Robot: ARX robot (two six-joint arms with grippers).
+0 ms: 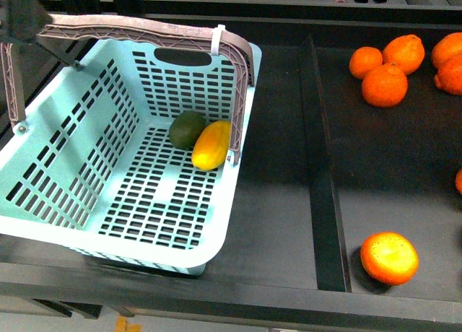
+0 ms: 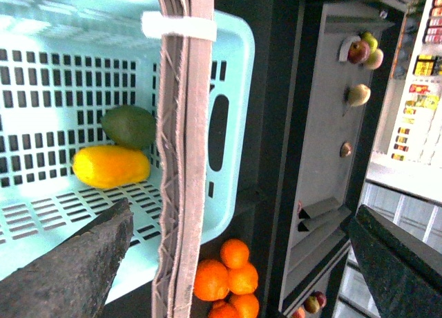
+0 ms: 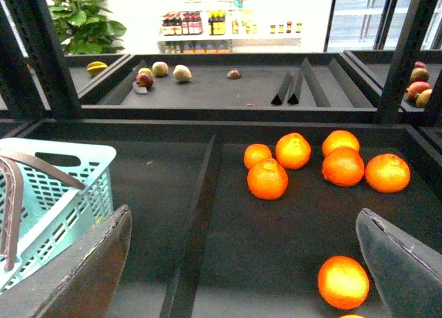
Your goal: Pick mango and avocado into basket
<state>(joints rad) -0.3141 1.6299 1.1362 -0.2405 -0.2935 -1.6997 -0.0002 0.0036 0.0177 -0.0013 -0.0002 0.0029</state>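
At far left of front view, teal basket is sitting on the dark shelf, brown trussed handle w/ white zip tie arching over its far end. Avocado and mango are both lying on the slotted floor inside, touching each other, close to the basket's right wall; mango is sitting just right of the avocado. Moving right: black divider rail is running front to back, then oranges are clustering at the far right, one more orange lying near the front edge.

Left gripper is showing at top-left corner of front view.

Left wrist cam: left gripper is hanging over the basket handle, fingers spread wide, gripping nothing; avocado and mango are visible below in the basket.

Right wrist cam: right gripper is hanging over the shelf w/ the oranges, fingers wide apart, nothing between them; basket corner is showing beside one finger.
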